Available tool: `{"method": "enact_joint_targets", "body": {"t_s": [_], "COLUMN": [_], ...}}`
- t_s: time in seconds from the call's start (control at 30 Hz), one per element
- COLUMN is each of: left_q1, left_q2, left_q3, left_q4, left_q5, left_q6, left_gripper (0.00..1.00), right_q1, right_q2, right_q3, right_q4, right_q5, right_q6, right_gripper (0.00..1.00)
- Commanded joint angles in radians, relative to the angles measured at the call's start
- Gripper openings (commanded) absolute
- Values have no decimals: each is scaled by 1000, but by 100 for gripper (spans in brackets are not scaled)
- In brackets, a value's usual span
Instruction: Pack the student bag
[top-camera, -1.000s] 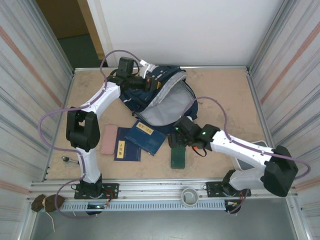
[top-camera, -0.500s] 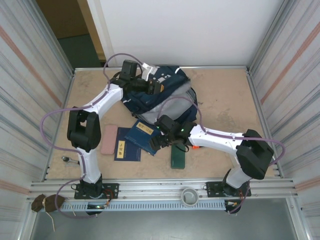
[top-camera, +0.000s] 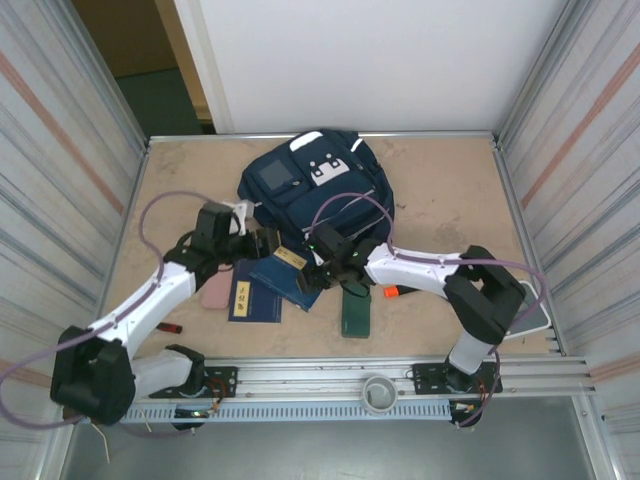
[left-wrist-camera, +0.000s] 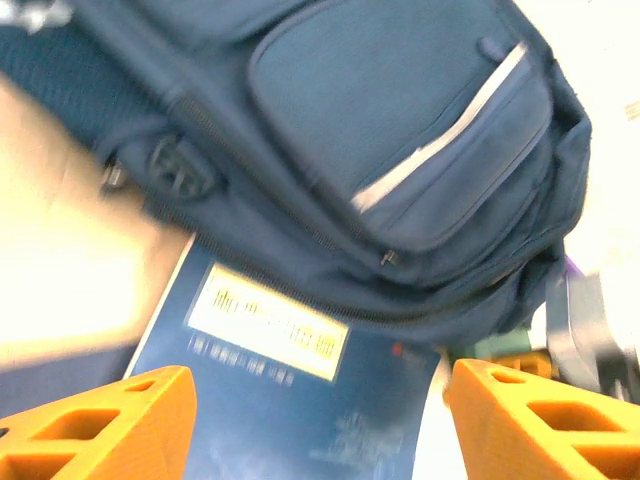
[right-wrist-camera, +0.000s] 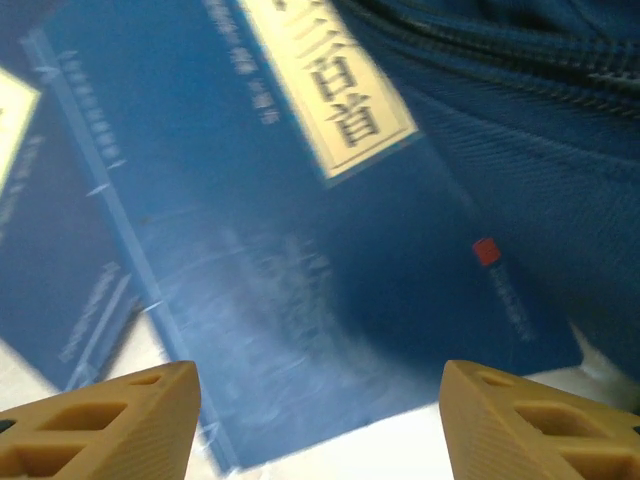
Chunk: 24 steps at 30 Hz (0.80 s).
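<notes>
Toward the far middle of the sandy-brown tabletop (top-camera: 450, 190) lies the student bag (top-camera: 315, 185), a large navy-blue fabric backpack. A grey square patch and a white patch show on its upturned front. Just beside its near edge lies a flat navy-blue notebook with a yellow label (top-camera: 290, 272), its far edge meeting the bag. This notebook overlaps a second navy notebook with a yellow label (top-camera: 252, 298) to its left. A pink oblong case (top-camera: 215, 280) lies further left. A dark green flat case (top-camera: 356, 312) lies to the right, with a small orange object (top-camera: 392, 292) near it. The left tool (top-camera: 266, 243) hovers at the bag's near-left corner, its orange fingers (left-wrist-camera: 110, 420) spread apart with nothing between them. The right tool (top-camera: 310, 275) hangs low over the first notebook, its fingers likewise wide apart and gripping nothing.
</notes>
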Motion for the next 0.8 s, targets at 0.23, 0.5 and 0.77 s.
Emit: {"method": "enact_joint_targets", "body": {"t_s": [0.23, 0.5, 0.77], "left_q1": [-26, 11, 9], "left_q2": [7, -7, -47], "left_q3": [-181, -184, -197], "left_q4": [34, -24, -83], "left_q5": [61, 4, -24], "left_q6": [-161, -129, -133], "left_gripper": [65, 64, 65], "right_q1": [3, 72, -18], "right_q2": [116, 21, 32], "right_q3": [64, 32, 73], "right_q4": [-20, 34, -48], "right_q5": [27, -227, -40], "right_q6": [30, 88, 74], "right_gripper": [65, 56, 70]}}
